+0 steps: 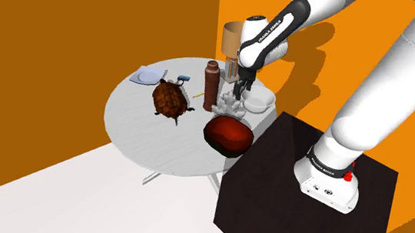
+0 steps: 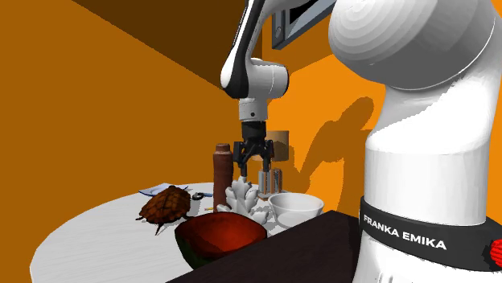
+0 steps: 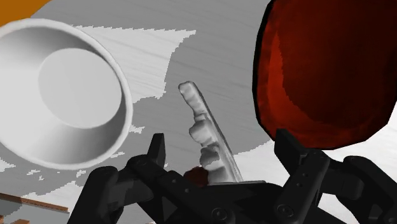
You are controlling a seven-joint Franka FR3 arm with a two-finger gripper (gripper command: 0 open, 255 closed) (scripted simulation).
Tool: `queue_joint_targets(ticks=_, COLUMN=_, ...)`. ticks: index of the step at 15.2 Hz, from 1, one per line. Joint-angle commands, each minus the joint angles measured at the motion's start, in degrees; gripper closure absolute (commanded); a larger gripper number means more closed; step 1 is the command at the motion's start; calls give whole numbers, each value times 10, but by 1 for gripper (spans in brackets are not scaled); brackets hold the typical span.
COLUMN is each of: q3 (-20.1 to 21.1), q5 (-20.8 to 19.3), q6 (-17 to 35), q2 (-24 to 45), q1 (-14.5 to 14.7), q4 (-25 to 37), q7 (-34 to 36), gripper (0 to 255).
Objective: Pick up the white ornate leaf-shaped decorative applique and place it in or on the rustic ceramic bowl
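The gripper hangs over the white leaf ornament, jaws spread either side. Closing off-centre could tip the thin piece against the red bowl.

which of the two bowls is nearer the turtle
The dark red bowl, at the table edge by the black stand, next to the turtle. The white bowl sits farther off, beyond the white leaf-shaped applique.

Applique stands upright in the narrow gap between white bowl and red bowl. Brown bottle is just beside it on the shoulder view's left, turtle farther left. Surface bare toward that view's lower left.
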Motion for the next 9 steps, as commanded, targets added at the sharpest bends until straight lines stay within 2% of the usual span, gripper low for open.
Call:
queue_joint_targets(ticks=1, q3=-5, q5=5, q6=40, q2=54, q1=-5, q4=15, q7=-14, gripper=0)
queue_joint_targets(ticks=9, q3=-1, q5=18, q6=110, q2=131, q1=-10, q4=23, q7=-27, gripper=0)
